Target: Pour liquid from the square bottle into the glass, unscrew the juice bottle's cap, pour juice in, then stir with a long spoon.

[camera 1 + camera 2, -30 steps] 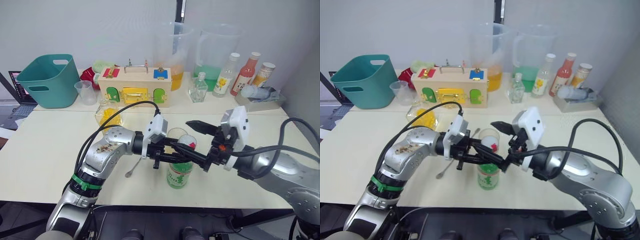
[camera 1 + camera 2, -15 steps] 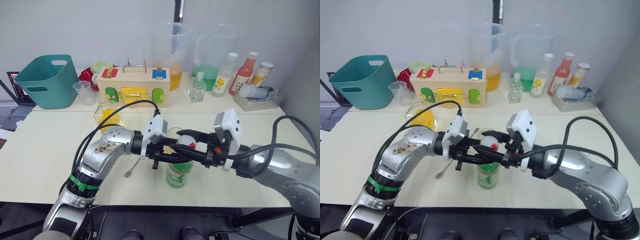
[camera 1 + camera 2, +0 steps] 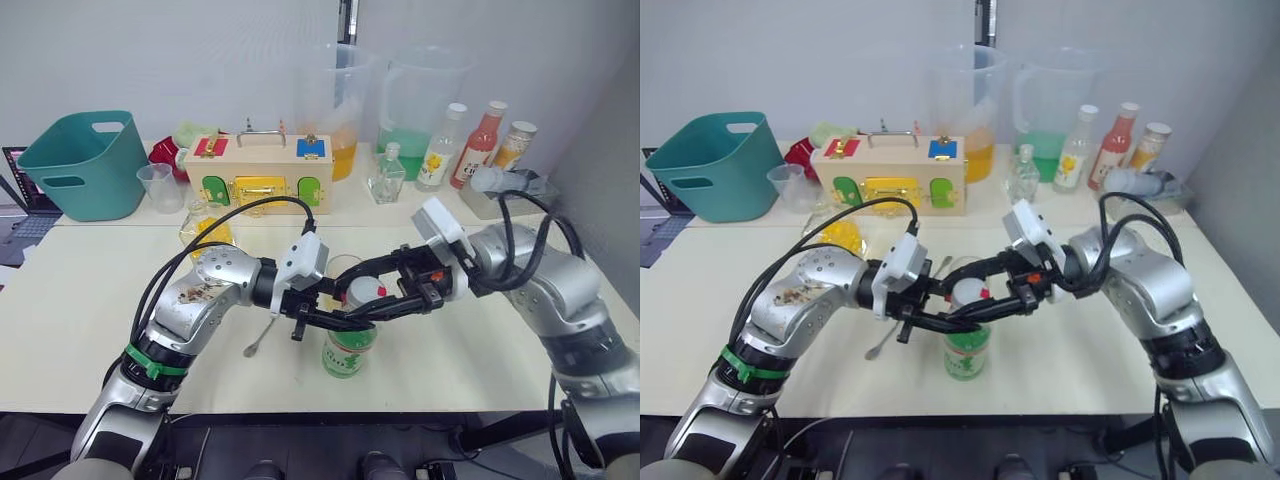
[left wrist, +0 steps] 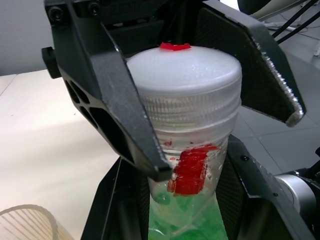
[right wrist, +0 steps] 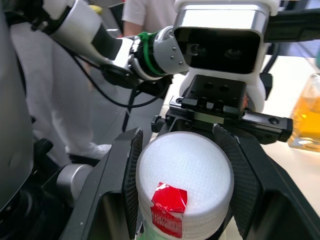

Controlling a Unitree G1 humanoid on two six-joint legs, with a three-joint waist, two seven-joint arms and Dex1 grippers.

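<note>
Pale grey walls close off the far side of the room, and a cream worktop (image 3: 90, 330) runs across the scene, with a second strip of the same surface butted against its far edge. Along that far strip stand a teal tub (image 3: 82, 160) at the left, a small tapered plastic cup (image 3: 158, 186), a wooden latch box (image 3: 262, 172) with coloured doors, two large clear jugs, one with orange liquid (image 3: 338, 110) and one with green liquid (image 3: 420, 105), a small colourless square bottle (image 3: 383, 180), a yellow-fruit bottle (image 3: 438, 148), a red bottle (image 3: 479, 146) and a grey tray (image 3: 512, 190) at the right.

Near the middle of the worktop the juice bottle (image 3: 346, 350) stands upright, pale green juice (image 4: 185, 225) showing below its neck. The left gripper (image 3: 352, 318) comes in from the left and its fingers (image 4: 117, 100) clasp the bottle's neck just under the cap (image 5: 184, 172). The right gripper (image 3: 372, 290) comes in from the right with its fingers (image 5: 127, 175) pressed against both sides of the white cap, which bears a red tab.

The glass (image 3: 342, 272) stands just behind the bottle. The long spoon (image 3: 262, 338) lies flat on the worktop under the left arm. The square bottle (image 3: 203, 226), holding the yellow-orange liquid (image 3: 208, 234), sits farther left near the worktop's far edge.
</note>
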